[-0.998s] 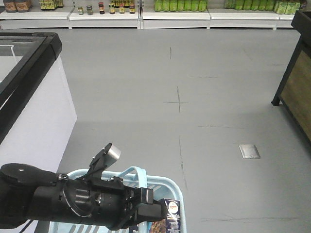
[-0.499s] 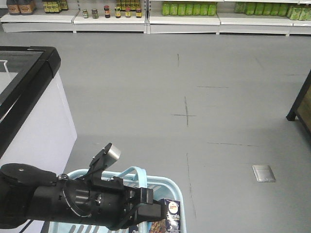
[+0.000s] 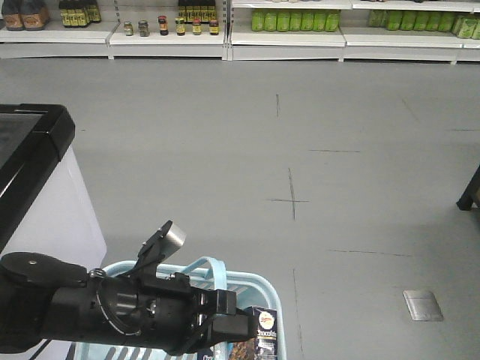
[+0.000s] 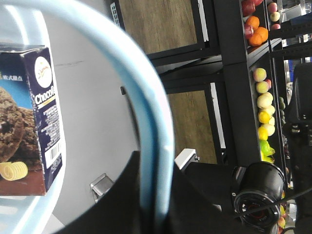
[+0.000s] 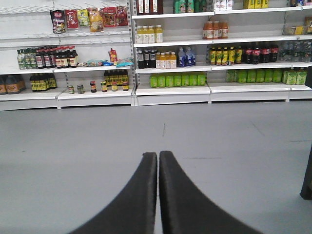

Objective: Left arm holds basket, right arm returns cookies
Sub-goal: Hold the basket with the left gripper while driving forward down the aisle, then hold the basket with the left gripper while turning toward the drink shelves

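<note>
In the front view my left arm (image 3: 90, 311) reaches in from the lower left. Its gripper (image 3: 229, 324) is shut on the curved handle (image 3: 208, 268) of the light blue basket (image 3: 270, 296). The left wrist view shows the black jaws (image 4: 156, 168) clamped on both sides of the handle (image 4: 141, 92). The cookies (image 3: 264, 335), a dark navy carton with white "Choco" lettering, stand upright in the basket; the carton also shows in the left wrist view (image 4: 29, 122). In the right wrist view my right gripper (image 5: 158, 157) is shut and empty, held over the bare floor and facing the shelves.
A white chest freezer (image 3: 37, 180) with a black rim stands at the left. Store shelves with bottles and jars (image 3: 285, 30) line the far wall. A metal floor plate (image 3: 422, 305) lies at the right. A dark stand leg (image 3: 471, 196) is at the right edge. Fruit racks (image 4: 263, 97) show in the left wrist view.
The whole view has shifted: the freezer slid left, the floor plate came nearer and to the right, and the wooden stand at the right mostly left the frame. The left arm, basket and carton keep their pose.
</note>
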You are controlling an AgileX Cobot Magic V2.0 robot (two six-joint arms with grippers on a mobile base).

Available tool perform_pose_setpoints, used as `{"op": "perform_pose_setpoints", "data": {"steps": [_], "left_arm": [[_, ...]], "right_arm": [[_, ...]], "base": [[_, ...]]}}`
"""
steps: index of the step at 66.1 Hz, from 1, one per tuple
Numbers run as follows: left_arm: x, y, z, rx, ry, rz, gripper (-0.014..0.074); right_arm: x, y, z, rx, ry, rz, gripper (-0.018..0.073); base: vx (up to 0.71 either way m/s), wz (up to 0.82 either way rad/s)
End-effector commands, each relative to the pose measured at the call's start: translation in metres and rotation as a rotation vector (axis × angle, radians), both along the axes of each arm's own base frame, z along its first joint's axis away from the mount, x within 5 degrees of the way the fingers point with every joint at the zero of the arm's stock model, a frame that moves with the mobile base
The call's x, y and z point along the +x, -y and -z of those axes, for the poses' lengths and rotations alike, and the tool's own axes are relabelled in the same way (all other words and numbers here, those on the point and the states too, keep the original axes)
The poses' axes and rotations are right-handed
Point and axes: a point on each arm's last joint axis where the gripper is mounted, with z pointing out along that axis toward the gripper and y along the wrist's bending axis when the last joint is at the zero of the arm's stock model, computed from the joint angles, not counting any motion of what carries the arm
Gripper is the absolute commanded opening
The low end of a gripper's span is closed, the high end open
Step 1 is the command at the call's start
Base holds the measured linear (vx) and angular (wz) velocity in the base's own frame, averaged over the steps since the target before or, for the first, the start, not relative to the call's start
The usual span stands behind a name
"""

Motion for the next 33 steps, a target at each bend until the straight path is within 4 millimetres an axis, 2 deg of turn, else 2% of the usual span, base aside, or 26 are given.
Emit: {"op": "perform_pose_setpoints", "data": {"steps": [1,33], "left_arm": [[-0.0003,0.0049,-0.0248,-0.119,0.017,-0.008,-0.0006],[-0.0003,0.0049,-0.0248,-0.119,0.017,-0.008,-0.0006]], "right_arm": [[-0.0009,0.0000,-0.0072,-0.013,0.090,0.002,-0.0008],[-0.0009,0.0000,-0.0072,-0.013,0.090,0.002,-0.0008]], "base": [[0.34,-0.09],[0.35,-0.10]]}}
